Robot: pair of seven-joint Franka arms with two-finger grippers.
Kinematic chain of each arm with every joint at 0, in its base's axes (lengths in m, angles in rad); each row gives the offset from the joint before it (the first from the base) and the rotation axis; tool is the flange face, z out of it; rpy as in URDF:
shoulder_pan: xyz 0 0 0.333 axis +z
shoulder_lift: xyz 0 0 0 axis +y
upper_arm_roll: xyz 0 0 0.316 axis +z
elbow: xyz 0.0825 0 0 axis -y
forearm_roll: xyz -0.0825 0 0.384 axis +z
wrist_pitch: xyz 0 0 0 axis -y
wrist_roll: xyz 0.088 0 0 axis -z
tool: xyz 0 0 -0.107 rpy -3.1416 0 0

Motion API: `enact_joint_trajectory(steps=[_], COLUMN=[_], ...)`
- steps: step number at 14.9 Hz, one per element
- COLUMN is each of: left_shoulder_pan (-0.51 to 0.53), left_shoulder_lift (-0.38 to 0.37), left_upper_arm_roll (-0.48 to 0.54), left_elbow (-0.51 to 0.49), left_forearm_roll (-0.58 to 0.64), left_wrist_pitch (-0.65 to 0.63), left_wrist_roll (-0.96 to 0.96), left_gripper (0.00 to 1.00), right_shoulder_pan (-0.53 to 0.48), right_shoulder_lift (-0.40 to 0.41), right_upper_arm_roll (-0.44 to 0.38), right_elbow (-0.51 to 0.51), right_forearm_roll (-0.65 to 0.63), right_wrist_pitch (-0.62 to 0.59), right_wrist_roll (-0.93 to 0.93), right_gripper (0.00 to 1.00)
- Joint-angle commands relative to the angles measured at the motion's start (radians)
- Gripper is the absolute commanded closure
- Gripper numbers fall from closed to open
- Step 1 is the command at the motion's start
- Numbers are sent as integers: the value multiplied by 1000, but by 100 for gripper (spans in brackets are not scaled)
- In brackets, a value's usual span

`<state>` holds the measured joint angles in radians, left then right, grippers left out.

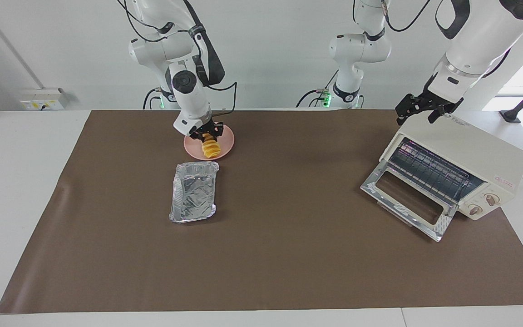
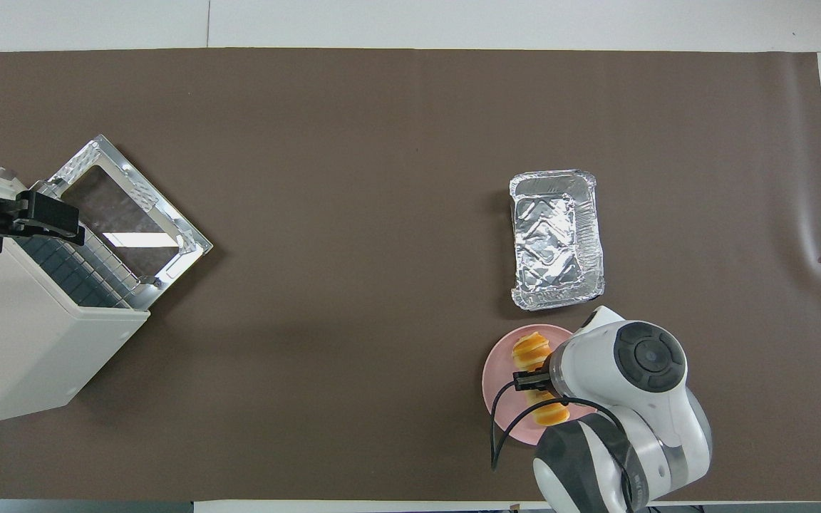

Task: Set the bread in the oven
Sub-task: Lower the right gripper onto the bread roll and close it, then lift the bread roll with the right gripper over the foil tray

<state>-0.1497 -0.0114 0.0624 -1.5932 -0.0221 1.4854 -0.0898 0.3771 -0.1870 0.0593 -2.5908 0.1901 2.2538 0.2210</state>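
The bread (image 1: 211, 149), a ridged golden-yellow loaf, lies on a round pink plate (image 1: 226, 141) close to the robots, toward the right arm's end of the table. My right gripper (image 1: 206, 135) is down on the loaf's middle with its fingers still closing on it. In the overhead view both ends of the bread (image 2: 530, 348) stick out past the right gripper (image 2: 533, 382) on the plate (image 2: 497, 379). The cream-white oven (image 1: 470, 156) stands at the left arm's end with its glass door (image 1: 407, 198) dropped open. My left gripper (image 1: 416, 116) hangs open over the oven's top corner.
A silver foil tray (image 1: 194, 191) sits just farther from the robots than the plate, and is seen in the overhead view too (image 2: 556, 239). The brown mat (image 1: 288, 236) covers the table. The oven (image 2: 18, 335) and left gripper (image 2: 61, 222) show at the overhead view's edge.
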Motion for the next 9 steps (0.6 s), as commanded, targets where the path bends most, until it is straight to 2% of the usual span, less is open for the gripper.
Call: enact_joint_trajectory(steps=[1,3,5,7,9], left_shoulder_pan=[-2,-4,-5,-5,-14], left_shoulder_lift=[-24,-24,-25,-25,-24], left_upper_arm_roll=[-3,-4,-6,-7,-6], left_elbow=[-27,-27,-25,-25,-24], left_forearm_roll=[10,10,10,10,10], left_wrist_pitch=[18,18,16,12,13], left_wrist_roll=[9,7,9,9,5], left_gripper=[0,0,0,0,0], right_shoulder_pan=[2,-3,-21,-114,-148], right_shoulder_lift=[-63,-100,-108,-47,36], right_upper_arm_roll=[-2,-4,-13,-10,-12], right_elbow=[-9,62,185,350,466], right_forearm_roll=[20,20,19,6,0], right_wrist_pitch=[-46,-164,-296,-376,-367], right_wrist_roll=[0,0,-6,-15,-44], right_gripper=[100,100,100,100,100])
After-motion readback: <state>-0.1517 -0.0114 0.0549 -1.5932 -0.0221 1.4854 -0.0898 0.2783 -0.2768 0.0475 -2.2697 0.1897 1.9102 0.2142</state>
